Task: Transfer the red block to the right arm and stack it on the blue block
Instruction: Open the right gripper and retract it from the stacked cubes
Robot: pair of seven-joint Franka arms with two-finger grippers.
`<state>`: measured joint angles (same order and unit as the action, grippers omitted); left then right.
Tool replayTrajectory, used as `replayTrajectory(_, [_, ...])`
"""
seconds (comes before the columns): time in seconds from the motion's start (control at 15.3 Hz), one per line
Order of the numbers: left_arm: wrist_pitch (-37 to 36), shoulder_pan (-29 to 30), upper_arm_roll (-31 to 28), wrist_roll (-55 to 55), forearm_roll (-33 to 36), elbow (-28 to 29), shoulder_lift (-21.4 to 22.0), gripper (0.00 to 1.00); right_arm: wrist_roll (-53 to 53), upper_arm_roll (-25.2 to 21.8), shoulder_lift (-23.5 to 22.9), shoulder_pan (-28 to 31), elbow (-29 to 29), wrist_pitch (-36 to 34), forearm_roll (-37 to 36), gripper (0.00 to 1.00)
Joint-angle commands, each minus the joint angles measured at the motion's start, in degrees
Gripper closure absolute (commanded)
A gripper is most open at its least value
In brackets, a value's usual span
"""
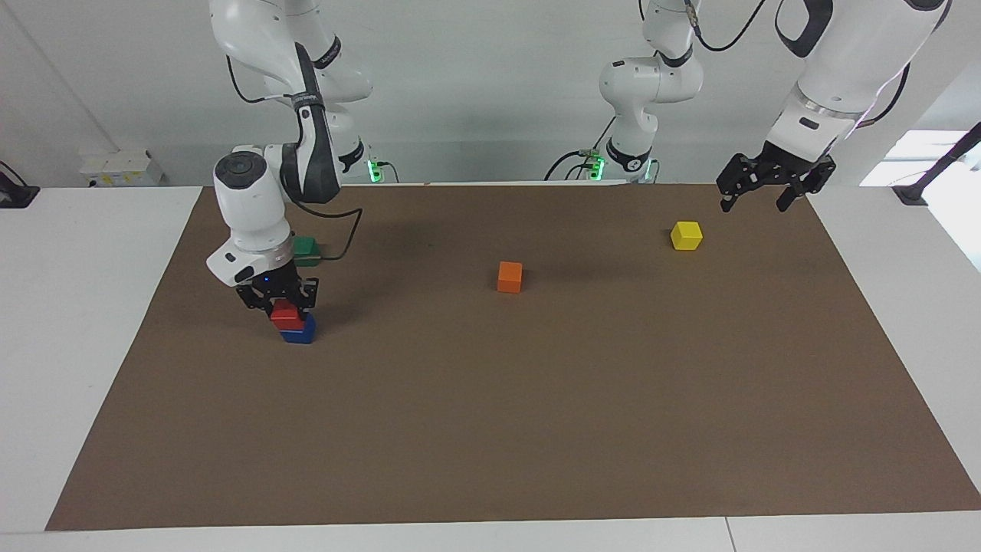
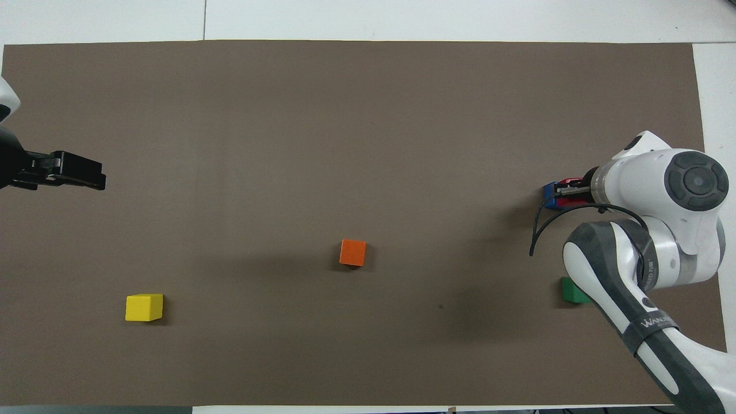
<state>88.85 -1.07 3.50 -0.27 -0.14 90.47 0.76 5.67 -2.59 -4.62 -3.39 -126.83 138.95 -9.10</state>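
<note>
The red block [image 1: 285, 313] sits on top of the blue block [image 1: 299, 331], toward the right arm's end of the brown mat. My right gripper [image 1: 280, 300] points down and is shut on the red block. In the overhead view the right gripper [image 2: 570, 191] and wrist cover most of the stack; only an edge of the red block [image 2: 572, 181] and of the blue block [image 2: 550, 196] shows. My left gripper [image 1: 755, 203] is open and empty, raised over the mat's edge near the yellow block; it also shows in the overhead view [image 2: 95, 175].
A green block [image 1: 306, 247] lies beside the right arm, nearer to the robots than the stack. An orange block [image 1: 510, 277] lies mid-mat. A yellow block [image 1: 687, 235] lies toward the left arm's end. A black cable [image 2: 540, 227] hangs by the right wrist.
</note>
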Motion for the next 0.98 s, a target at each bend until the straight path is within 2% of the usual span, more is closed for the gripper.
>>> replayTrajectory(0.0, [0.1,0.1,-0.16,0.27,0.75,1.37,1.35,0.0,2.06,0.92,0.49,1.11,-1.05,1.24,-0.4,0.11])
replayTrajectory(0.07, [0.19,0.1,-0.16,0.36,0.75,1.46,1.35,0.0,2.06,0.92,0.49,1.1,-0.96,1.15,-0.4,0.0])
replayTrajectory(0.39, [0.1,0.1,-0.24,0.36,0.75,1.46,1.35,0.0,1.62,1.01,1.01,1.1,0.35,-1.91,-0.4,0.0])
replayTrajectory(0.59, [0.01,0.1,-0.24,0.36,0.75,1.46,1.35,0.0,-2.57,1.18,1.46,0.49,7.89,-13.74,0.48,0.0])
replayTrajectory(0.72, [0.1,0.1,-0.24,0.36,0.75,1.46,1.35,0.0,-5.49,1.18,1.89,0.49,12.9,-21.58,6.16,0.0])
replayTrajectory(0.79, [0.1,0.1,-0.24,0.36,0.75,1.46,1.35,0.0,-5.85,1.09,2.85,0.75,14.15,-23.61,8.81,0.0])
replayTrajectory(0.92, [0.1,0.1,-0.24,0.44,0.75,1.46,1.35,0.0,-6.81,1.09,3.74,0.93,16.87,-27.22,9.18,0.0])
